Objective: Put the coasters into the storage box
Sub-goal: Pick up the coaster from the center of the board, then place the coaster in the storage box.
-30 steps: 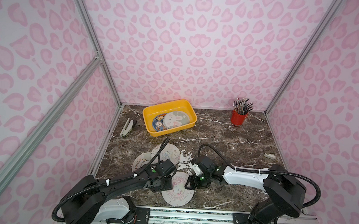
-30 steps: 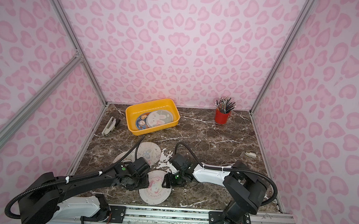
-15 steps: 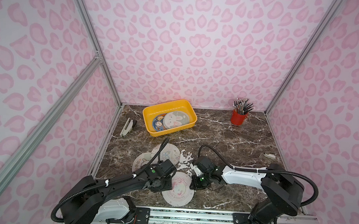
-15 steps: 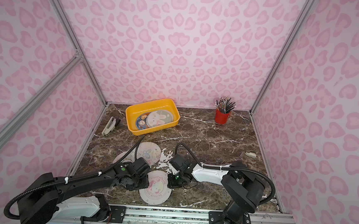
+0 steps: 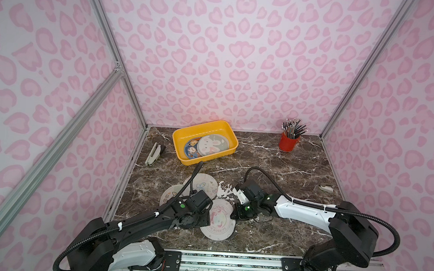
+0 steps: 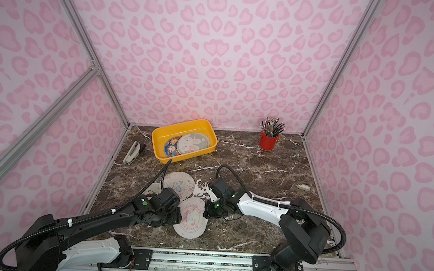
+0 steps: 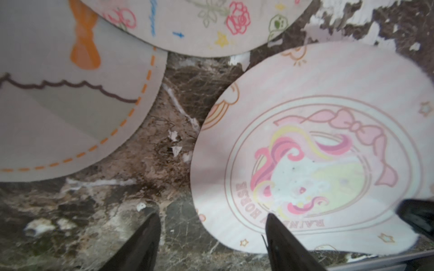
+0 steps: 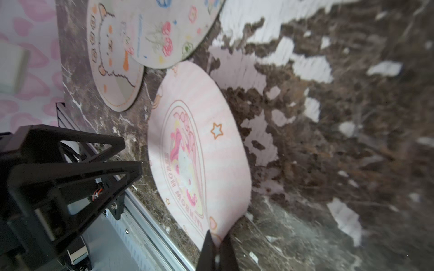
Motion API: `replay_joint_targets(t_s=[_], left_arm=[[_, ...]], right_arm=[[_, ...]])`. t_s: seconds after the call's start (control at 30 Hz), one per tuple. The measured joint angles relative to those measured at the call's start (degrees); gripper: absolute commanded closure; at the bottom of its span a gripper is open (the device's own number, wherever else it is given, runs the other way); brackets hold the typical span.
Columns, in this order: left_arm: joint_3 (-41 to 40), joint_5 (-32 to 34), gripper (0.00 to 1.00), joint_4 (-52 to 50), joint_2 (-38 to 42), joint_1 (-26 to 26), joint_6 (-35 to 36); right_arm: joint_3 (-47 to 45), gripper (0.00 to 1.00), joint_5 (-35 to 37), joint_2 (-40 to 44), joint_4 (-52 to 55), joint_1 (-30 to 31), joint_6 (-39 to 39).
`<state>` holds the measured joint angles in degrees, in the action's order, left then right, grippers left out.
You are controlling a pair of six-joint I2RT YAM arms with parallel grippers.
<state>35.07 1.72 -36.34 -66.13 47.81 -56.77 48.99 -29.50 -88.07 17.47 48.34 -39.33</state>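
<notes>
The right gripper (image 8: 217,235) is clamped on the rim of the unicorn coaster (image 8: 199,152), which lies at the front of the bench (image 5: 274,158) with its pinched side seemingly raised a little. The left gripper (image 7: 212,217) is held apart just beside it, one finger (image 7: 281,241) above the print and the other above bare bench; nothing is held in it. The box (image 5: 181,141) stands well apart at the back, with a blue coaster (image 5: 191,148) and a bunny coaster (image 5: 212,145) already in it.

Only a narrow bite of the rim is taken, so the disc could be pulled free or swung downward once lifted. It looks flexible, so sag is to be expected, and the free edge could be dragged against the floral coaster (image 5: 204,186) near it or caught on the box rim. If the lift is begun while the left finger is over the disc, the disc could be knocked out of the grip. A release made too early or at a tilt could leave it propped on the wall or outside the box.
</notes>
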Motion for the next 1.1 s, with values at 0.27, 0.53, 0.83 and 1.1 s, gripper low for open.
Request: replay_joint_targets(t_s=[0.27,0.53,0.83,1.1], left_arm=[[2.51,1.51,0.14,-1.27,1.2,-2.47,3.02],[2.95,1.51,0.11,-1.29,2.25,-5.88,5.88],[2.8,1.11,0.09,-1.6,4.24,-8.81,8.48],[1.22,0.61,0.08,-1.97,5.77,-10.91,9.46]], right_arm=[[10.58,1.0,-1.27,1.01,3.85,-5.62,4.98],[23.63,1.0,-3.26,-4.57,5.07,-11.37,8.74],[41.24,1.0,-5.35,-16.13,5.03,-14.95,11.06],[57.27,1.0,-9.18,-29.38,5.05,-15.23,12.13]])
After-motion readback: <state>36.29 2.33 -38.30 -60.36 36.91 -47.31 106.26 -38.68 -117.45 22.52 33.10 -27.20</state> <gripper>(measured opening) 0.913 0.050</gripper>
